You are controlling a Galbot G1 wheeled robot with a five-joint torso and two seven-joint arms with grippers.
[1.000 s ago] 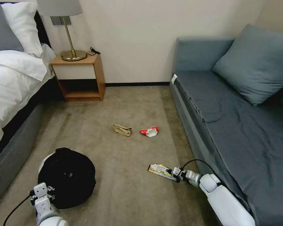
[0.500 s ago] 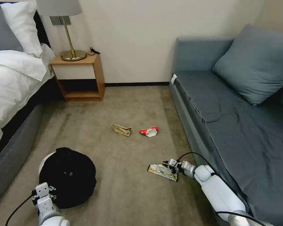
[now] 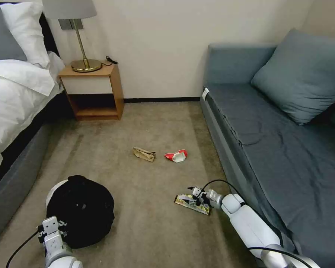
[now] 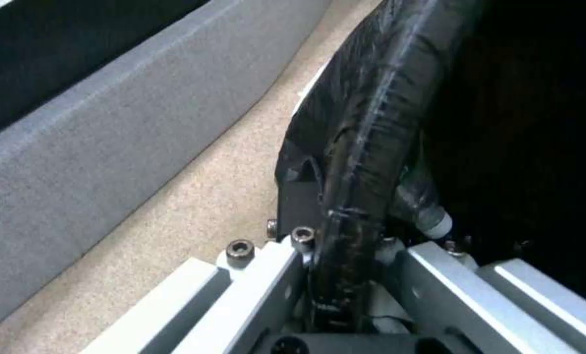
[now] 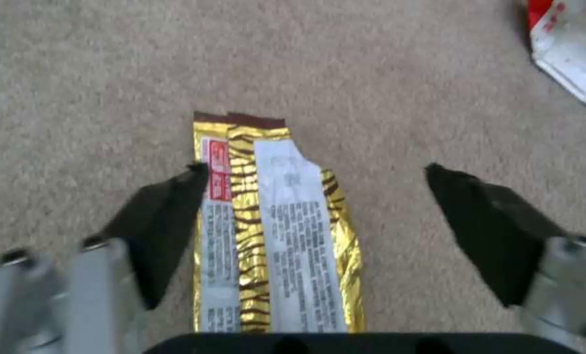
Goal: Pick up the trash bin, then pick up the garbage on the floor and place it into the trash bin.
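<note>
The trash bin [image 3: 80, 210], white with a black bag folded over its rim, stands on the carpet at the lower left. My left gripper [image 3: 52, 227] is shut on its near rim; in the left wrist view the bag-covered rim [image 4: 365, 147] runs up from between the gripper [image 4: 345, 236] fingers. My right gripper [image 3: 192, 195] is open and low over the black-and-yellow wrapper [image 3: 191, 204]. In the right wrist view its two black fingertips straddle that wrapper [image 5: 273, 231], which lies flat. Farther off lie a crumpled brown paper bag [image 3: 144, 154] and a red-and-white wrapper [image 3: 176, 156].
A bed [image 3: 11, 111] runs along the left and a grey-blue sofa [image 3: 279, 130] along the right, close to my right arm. A wooden nightstand [image 3: 95, 91] with a lamp stands against the far wall. Open carpet lies between the bin and the litter.
My right gripper has reached forward from the wrapper's right end to over its middle. The left gripper and the bin have stayed put.
</note>
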